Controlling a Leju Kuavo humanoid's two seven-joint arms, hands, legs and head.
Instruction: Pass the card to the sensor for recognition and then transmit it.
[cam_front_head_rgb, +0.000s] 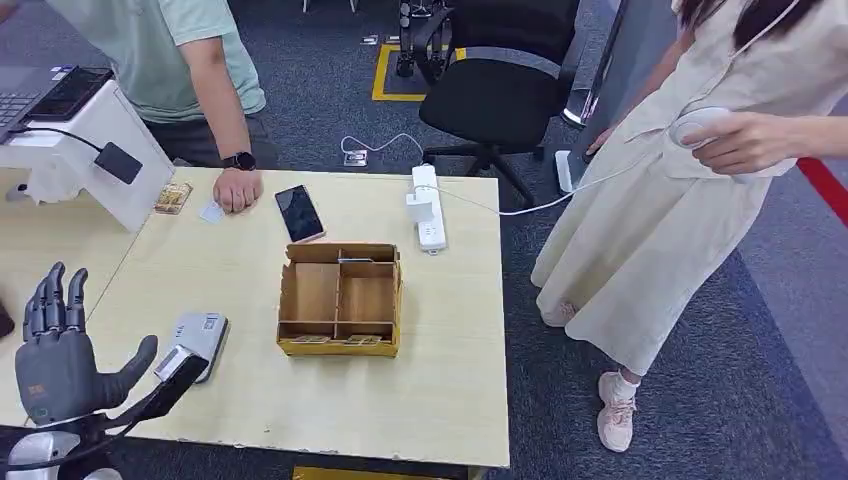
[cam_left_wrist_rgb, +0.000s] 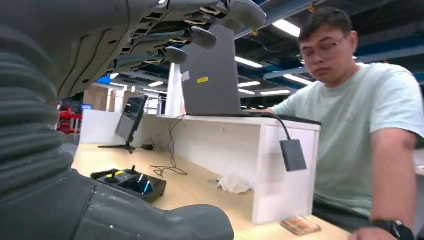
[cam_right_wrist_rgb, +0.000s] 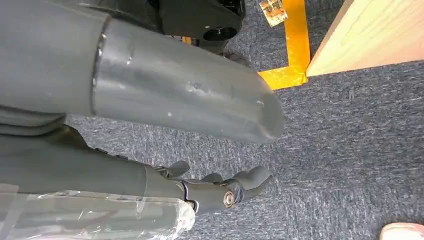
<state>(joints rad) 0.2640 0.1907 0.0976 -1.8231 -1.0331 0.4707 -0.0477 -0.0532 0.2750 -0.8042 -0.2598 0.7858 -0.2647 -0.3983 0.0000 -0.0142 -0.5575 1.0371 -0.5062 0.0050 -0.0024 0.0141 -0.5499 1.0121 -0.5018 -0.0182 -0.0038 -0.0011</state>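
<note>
The card (cam_front_head_rgb: 211, 211) is a small, pale, flat rectangle lying on the light wood worktop (cam_front_head_rgb: 300, 400) at its far side, just beside the hand (cam_front_head_rgb: 237, 188) of a person in a green shirt, whose wrist carries a dark watch. The sensor (cam_front_head_rgb: 196, 343) is a grey and white wedge-shaped device with a label on top, sitting near the worktop's front left edge.

The left hand (cam_front_head_rgb: 62, 350) is raised at the front left corner, grey and jointed, its fingers (cam_front_head_rgb: 52, 298) straight and spread, thumb pointing toward the sensor, holding nothing. The right hand (cam_right_wrist_rgb: 210, 187) hangs over grey carpet beside the worktop's edge and a strip of yellow floor tape; its dark fingers (cam_right_wrist_rgb: 250, 180) are loosely bent with nothing in them, though I cannot tell how far they are closed.

To the right of the sensor and the card area stands a cardboard box (cam_front_head_rgb: 340, 298) split into compartments, open on top. Behind it lie a black phone (cam_front_head_rgb: 299, 212), a white power strip (cam_front_head_rgb: 428, 208) with a cable running off the worktop, and a small brown patterned packet (cam_front_head_rgb: 172, 198). A white raised shelf (cam_front_head_rgb: 95, 140) at the far left bears a laptop (cam_front_head_rgb: 40, 95) and a dangling black adapter. A second person in a cream dress stands on the right, holding a round white object (cam_front_head_rgb: 700, 125).
</note>
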